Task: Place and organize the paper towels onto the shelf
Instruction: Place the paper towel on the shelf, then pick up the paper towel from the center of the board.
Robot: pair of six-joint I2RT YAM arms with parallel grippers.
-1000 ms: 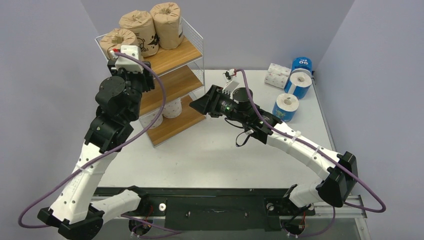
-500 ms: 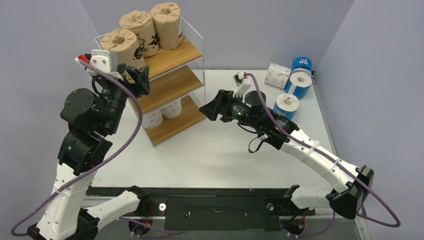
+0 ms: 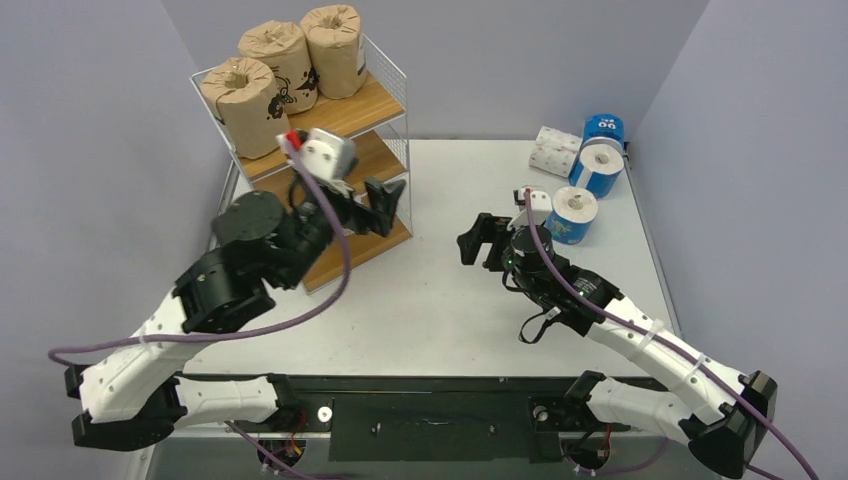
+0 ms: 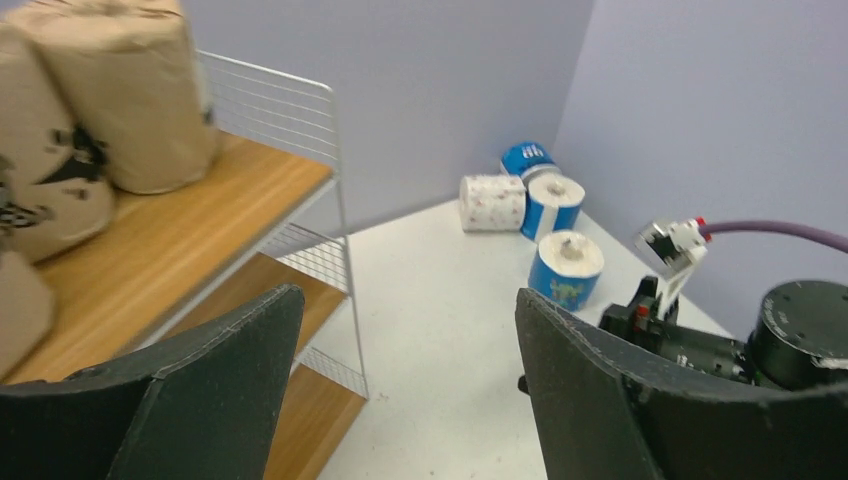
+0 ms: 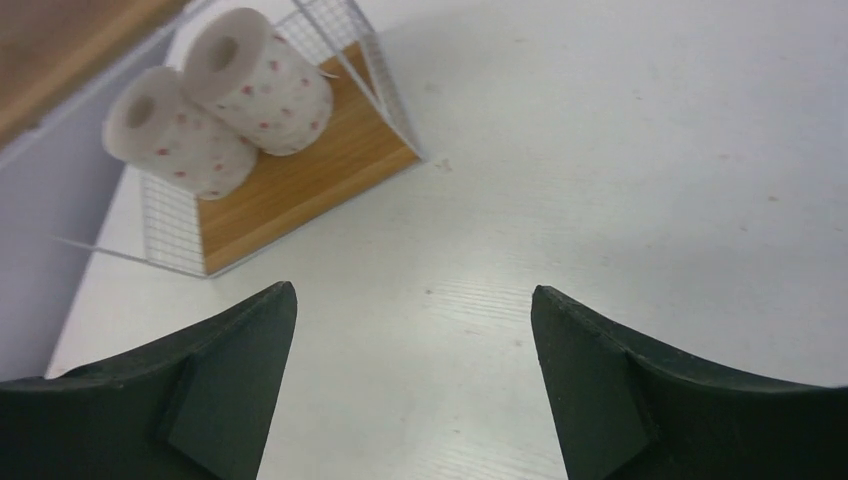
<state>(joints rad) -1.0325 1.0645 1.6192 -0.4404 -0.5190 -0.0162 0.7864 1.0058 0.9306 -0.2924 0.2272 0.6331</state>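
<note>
2 tools spread wide, empty, left tool [image 3: 392,205] level beside shelf [image 3: 340,115], right tool [image 3: 478,238] tipped down at table [image 3: 430,310]

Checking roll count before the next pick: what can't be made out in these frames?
- Top external: the left arm covers the shelf's lower tiers; two white rolls there show only in right wrist.
- Left wrist: brown rolls blurred, cut off by the left edge; print unreadable.
- Top external: white patterned roll beside the blue rolls, one or two, too small to tell.
</note>
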